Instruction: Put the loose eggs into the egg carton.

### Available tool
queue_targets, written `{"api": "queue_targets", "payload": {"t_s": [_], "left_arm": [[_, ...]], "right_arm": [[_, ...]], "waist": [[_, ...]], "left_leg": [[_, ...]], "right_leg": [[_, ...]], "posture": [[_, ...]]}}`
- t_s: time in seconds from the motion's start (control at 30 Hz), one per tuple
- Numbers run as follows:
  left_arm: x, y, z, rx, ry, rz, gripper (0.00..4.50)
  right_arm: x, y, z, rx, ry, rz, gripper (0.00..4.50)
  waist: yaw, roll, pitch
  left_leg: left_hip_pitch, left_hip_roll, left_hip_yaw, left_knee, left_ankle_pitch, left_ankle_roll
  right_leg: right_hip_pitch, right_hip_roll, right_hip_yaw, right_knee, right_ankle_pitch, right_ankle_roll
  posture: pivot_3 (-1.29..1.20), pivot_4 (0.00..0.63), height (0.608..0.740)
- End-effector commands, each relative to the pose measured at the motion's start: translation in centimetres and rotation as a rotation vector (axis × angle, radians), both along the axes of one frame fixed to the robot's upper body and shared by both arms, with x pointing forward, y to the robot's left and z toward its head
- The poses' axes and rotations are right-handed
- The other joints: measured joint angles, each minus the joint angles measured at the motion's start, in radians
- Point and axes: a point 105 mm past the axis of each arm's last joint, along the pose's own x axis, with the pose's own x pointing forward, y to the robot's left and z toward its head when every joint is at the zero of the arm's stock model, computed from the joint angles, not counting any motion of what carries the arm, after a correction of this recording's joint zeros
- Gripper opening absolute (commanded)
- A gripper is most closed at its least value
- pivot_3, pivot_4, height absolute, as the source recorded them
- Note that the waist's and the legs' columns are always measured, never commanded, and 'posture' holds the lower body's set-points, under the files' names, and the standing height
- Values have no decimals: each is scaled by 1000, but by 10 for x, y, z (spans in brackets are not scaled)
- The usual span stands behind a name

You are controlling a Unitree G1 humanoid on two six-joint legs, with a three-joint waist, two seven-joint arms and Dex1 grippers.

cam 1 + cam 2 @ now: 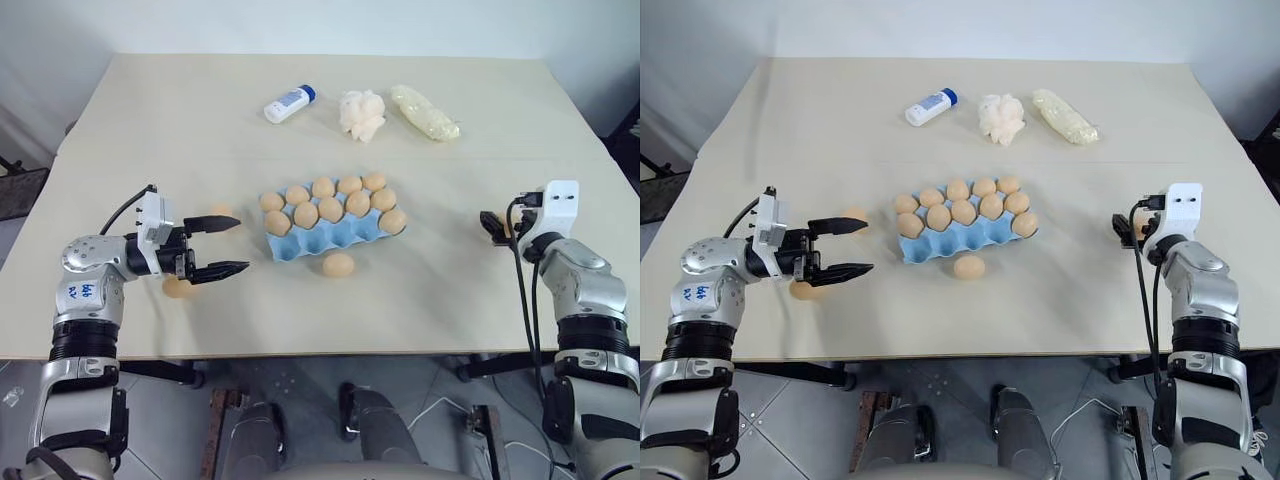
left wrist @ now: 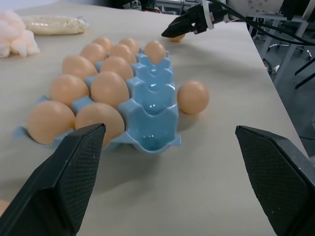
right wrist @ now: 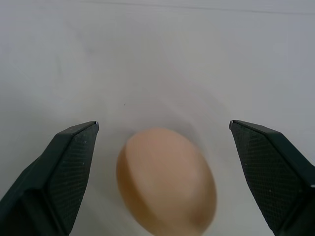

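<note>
The egg carton (image 1: 335, 238) sat near the middle of the table (image 1: 200, 120). It was light blue w/ eleven eggs in its cups; the front row, the side near the robot, had bare cups. One loose egg (image 1: 339, 265) lay on the table just in front of the carton, close to its edge. Another loose egg (image 1: 178, 288) lay under the left gripper (image 1: 232, 246), partly hidden by it. A third one (image 1: 222, 211) peeked out just behind the upper finger of that gripper.

The left gripper was on the left side of the table, pointing at the carton. Its two black fingers stood wide apart & held nothing.

The right gripper (image 3: 162, 147) was on the right side of the table, well apart from the carton. Its fingers were spread wide too. A loose egg (image 3: 166, 184) lay on the table between them, but the fingers didn't touch it.

At the far side of the table lay a white bottle (image 1: 289, 104) w/ a blue cap, a lumpy white wad (image 1: 362, 114) & a pale wrapped roll (image 1: 425, 113).
</note>
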Motion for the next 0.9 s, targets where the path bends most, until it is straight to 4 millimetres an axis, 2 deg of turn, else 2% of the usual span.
{"api": "queue_targets", "payload": {"t_s": [0.03, 0.13, 0.3, 0.33, 0.43, 0.57, 0.73, 0.9], "left_arm": [[-1, 1, 6, 23, -35, 1, 4500], [-1, 2, 5, 32, -31, 5, 4500], [-1, 2, 5, 31, -32, 14, 4500], [-1, 3, 5, 30, -32, 15, 4500], [-1, 3, 5, 28, -34, 20, 4500], [-1, 4, 6, 12, -49, 36, 4500], [-3, 3, 6, -2, -51, 43, 4500], [-1, 2, 9, -28, -73, 60, 4500]], "right_arm": [[5, 4, 11, -7, -40, 19, 4466], [7, 9, 11, -4, -38, 28, 3888], [5, 11, 19, -15, -58, 32, 2148], [3, 12, 22, -18, -66, 32, 1917], [-4, 18, 31, -38, -85, 48, 1874], [-19, 36, 51, -67, -125, 121, 1874], [-37, 87, 85, -42, -180, 313, 1873], [-43, 135, 98, -14, -204, 479, 1873]], "waist": [[0, 0, 0], [-2, 0, 0], [-3, 1, 0], [-4, 1, 1], [-5, 2, 1], [-4, 2, 1], [-9, 4, 2], [-9, 4, 2]], "left_leg": [[0, 0, 0, 0, 0, 0], [0, 0, 0, 0, 0, 0], [0, 0, 0, 0, 0, 0], [0, 0, 0, 0, 0, 0], [0, 0, 0, 0, 0, 0], [0, 1, -1, -1, 0, -1], [0, 1, -7, 0, 0, -1], [0, 1, -8, 0, 0, -1]], "right_leg": [[0, 0, 0, 0, 0, 0], [0, 0, 0, 0, 0, 0], [0, 0, 0, 0, 0, 0], [0, 0, 0, 0, 0, 0], [0, 0, 0, 0, 0, 0], [-1, 0, 0, 0, 0, 0], [-1, 0, 1, 1, 0, 0], [-1, 0, 0, 1, 0, 0]], "posture": [[0, 150, 740], [0, 150, 740], [0, 150, 740], [0, 150, 740], [0, 150, 740], [0, 150, 740], [0, 150, 740], [0, 150, 740]]}}
